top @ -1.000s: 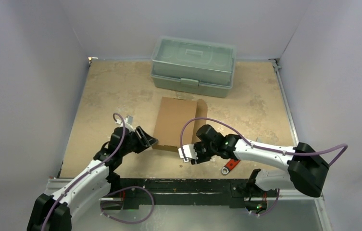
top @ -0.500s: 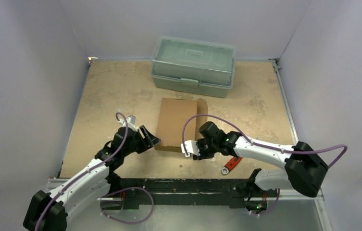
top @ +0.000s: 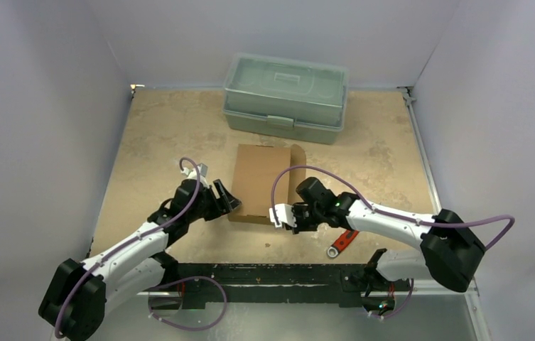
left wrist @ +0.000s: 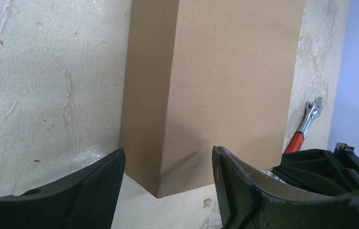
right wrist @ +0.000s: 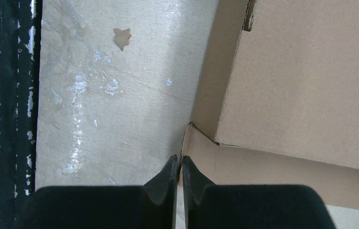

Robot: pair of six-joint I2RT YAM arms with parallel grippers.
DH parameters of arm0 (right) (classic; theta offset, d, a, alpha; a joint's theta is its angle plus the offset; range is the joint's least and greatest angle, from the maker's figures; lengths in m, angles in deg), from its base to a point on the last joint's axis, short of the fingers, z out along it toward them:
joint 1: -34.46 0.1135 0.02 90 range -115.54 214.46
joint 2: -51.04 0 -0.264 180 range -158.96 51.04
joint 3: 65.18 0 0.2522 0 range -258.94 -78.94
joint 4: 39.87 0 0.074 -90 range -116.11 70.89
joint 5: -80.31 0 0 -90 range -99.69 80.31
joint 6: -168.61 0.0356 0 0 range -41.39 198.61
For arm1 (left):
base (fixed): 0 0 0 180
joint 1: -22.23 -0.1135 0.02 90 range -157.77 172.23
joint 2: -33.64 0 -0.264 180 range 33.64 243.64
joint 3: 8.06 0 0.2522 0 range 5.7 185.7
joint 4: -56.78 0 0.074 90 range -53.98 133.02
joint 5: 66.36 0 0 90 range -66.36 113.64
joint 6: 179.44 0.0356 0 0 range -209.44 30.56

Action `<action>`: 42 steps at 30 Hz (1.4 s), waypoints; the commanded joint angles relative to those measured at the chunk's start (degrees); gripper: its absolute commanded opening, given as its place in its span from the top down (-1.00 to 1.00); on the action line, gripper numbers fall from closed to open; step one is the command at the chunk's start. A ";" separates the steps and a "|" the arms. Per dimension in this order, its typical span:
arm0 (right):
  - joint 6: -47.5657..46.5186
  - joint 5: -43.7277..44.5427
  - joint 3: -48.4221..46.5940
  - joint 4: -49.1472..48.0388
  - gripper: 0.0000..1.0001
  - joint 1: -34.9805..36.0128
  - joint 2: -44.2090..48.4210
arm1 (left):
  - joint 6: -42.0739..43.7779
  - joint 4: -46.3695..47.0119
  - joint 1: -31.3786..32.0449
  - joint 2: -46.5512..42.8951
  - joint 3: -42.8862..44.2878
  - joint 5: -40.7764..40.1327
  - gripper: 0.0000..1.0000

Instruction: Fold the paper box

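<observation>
The paper box (top: 261, 181) lies in the middle of the tabletop (top: 158, 142), its near end between the two arms and the grey-green toolbox (top: 285, 96) just beyond its far edge. The left gripper (left wrist: 168, 157) stands wide, its fingers straddling the box's near-left corner, apparently without touching it. The right gripper (right wrist: 179, 162) is drawn to a narrow slit at the near-right corner, where it appears to pinch the raw edge of a side flap. The risk lies in that thin hold. Only the flap's rim sits between the tips, so a pull could slip off or tear the cardboard. With the left side unbraced, the light box could also slide or turn toward the red-handled wrench (top: 342, 243) at its near right.
</observation>
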 commanded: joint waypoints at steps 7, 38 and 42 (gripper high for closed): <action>1.11 -2.94 -2.78 0.59 1.00 -1.42 -1.12 | 3.25 4.51 0.14 2.73 2.33 -1.70 -0.15; 7.73 -3.11 -5.96 2.00 1.00 -5.39 -9.00 | 5.15 5.41 -0.34 6.48 1.22 -1.88 -0.01; 8.35 -2.21 -5.94 1.30 1.00 -5.94 -9.03 | 5.23 5.72 -0.38 6.93 1.16 -1.62 0.00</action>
